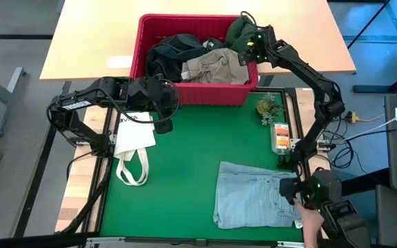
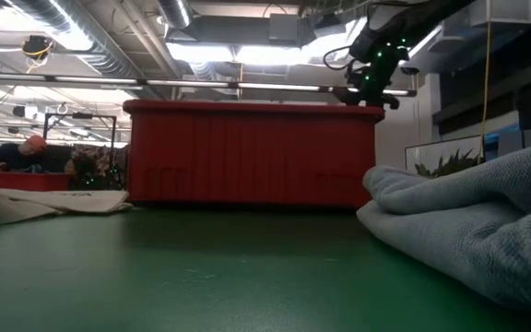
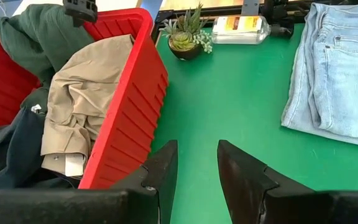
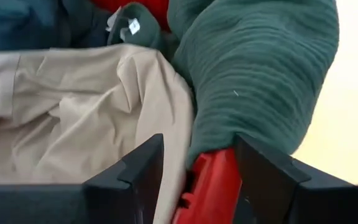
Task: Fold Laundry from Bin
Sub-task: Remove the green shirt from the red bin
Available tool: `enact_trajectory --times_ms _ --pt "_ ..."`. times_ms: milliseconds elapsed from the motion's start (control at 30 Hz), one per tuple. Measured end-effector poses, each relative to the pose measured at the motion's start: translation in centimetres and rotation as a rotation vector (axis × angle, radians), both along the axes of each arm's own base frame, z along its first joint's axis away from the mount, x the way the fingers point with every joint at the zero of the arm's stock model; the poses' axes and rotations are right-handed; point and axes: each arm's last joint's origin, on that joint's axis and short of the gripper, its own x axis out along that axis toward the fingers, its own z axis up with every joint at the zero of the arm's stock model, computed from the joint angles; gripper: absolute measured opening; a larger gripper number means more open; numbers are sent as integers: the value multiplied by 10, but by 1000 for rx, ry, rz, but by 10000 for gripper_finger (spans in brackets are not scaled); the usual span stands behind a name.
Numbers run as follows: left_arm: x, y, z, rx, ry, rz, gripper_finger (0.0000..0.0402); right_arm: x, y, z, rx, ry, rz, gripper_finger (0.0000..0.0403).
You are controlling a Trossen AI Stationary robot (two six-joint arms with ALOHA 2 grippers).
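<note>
Folded jeans (image 1: 253, 195) lie at the worktop's near right edge. The left gripper (image 1: 163, 126) hovers, fingers parted and empty, before the bin (image 1: 158, 91). At the middle of the bin's right side, the right gripper (image 1: 248, 45) is spread open over the rim, astride a green garment (image 4: 260, 68) beside a beige one (image 4: 73, 106). Both are judged soft, light and limp; a bunched fold is best pinched.

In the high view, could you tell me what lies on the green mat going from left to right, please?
White tote bag → folded light blue jeans → small potted plant and, just nearer the front edge, a bottle with an orange label.
</note>
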Motion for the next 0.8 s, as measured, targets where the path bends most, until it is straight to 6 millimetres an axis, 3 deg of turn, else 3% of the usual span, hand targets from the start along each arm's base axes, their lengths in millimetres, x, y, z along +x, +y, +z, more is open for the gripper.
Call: enact_trajectory --times_ms 800 --pt "0 0 0 1 -2 0 110 -2 -6 4 -105 13 -174 200"
